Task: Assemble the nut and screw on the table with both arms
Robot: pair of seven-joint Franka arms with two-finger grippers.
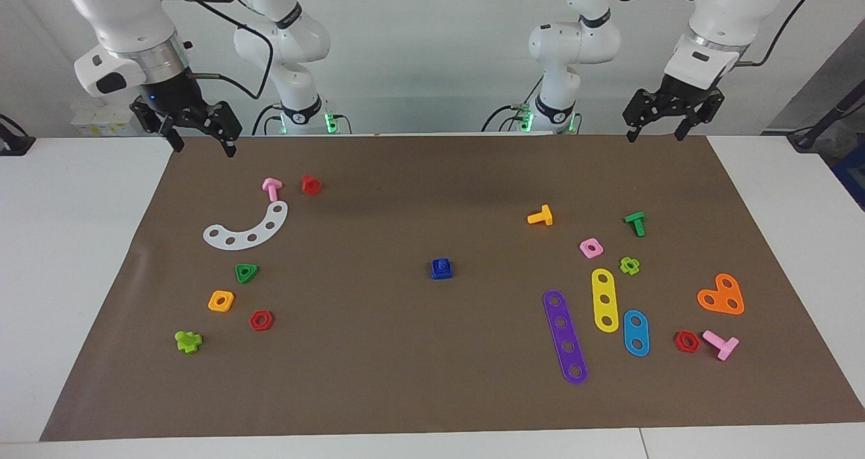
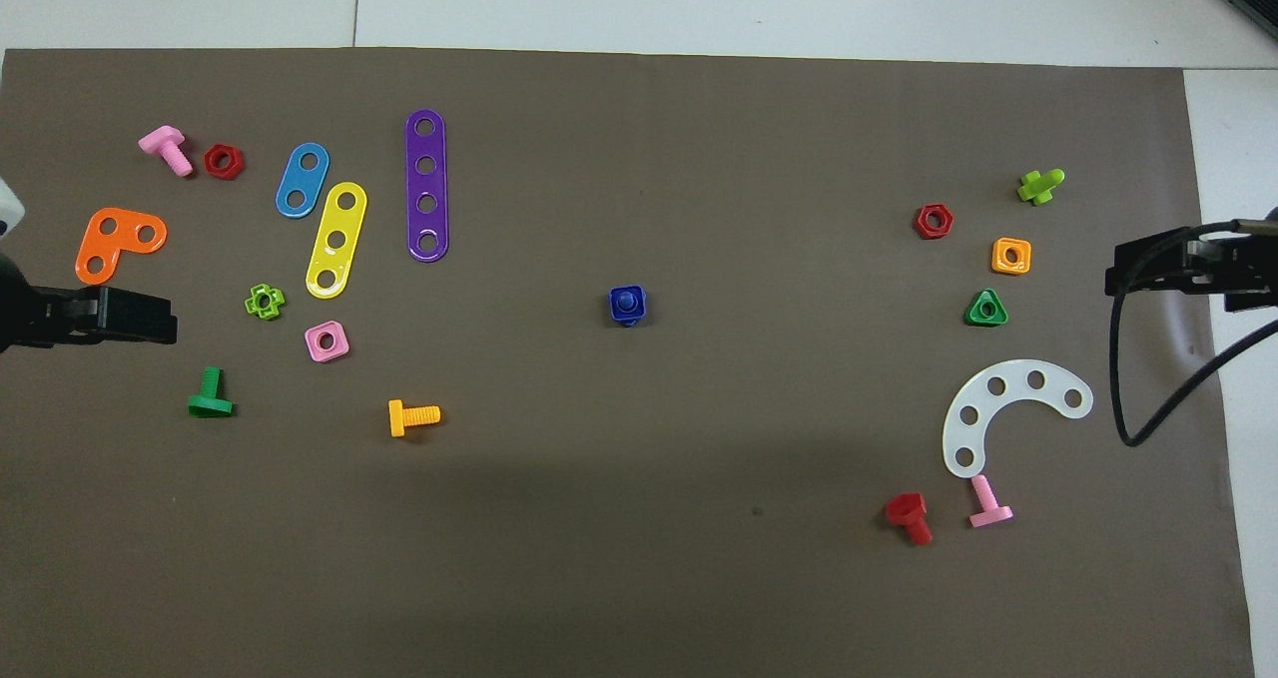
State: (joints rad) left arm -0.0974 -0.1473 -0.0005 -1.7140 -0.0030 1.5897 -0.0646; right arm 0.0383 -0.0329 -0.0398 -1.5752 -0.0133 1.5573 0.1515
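While both arms are waiting raised and wide open, empty, nut (image 1: pixel 441 269) and screw (image 1: pixel 442 265) are sitting joined at mat (image 1: pixel 405 378) centre: three o'clock from left gripper (image 1: pixel 669 117), nine o'clock from right gripper (image 1: pixel 196 129), roughly equidistant.

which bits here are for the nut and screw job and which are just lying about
For the job:
blue nut, screw standing in it, mid-mat
left claw, right claw, both raised

Lying about:
purple strip
yellow strip
white arc
orange nut
green triangle nut
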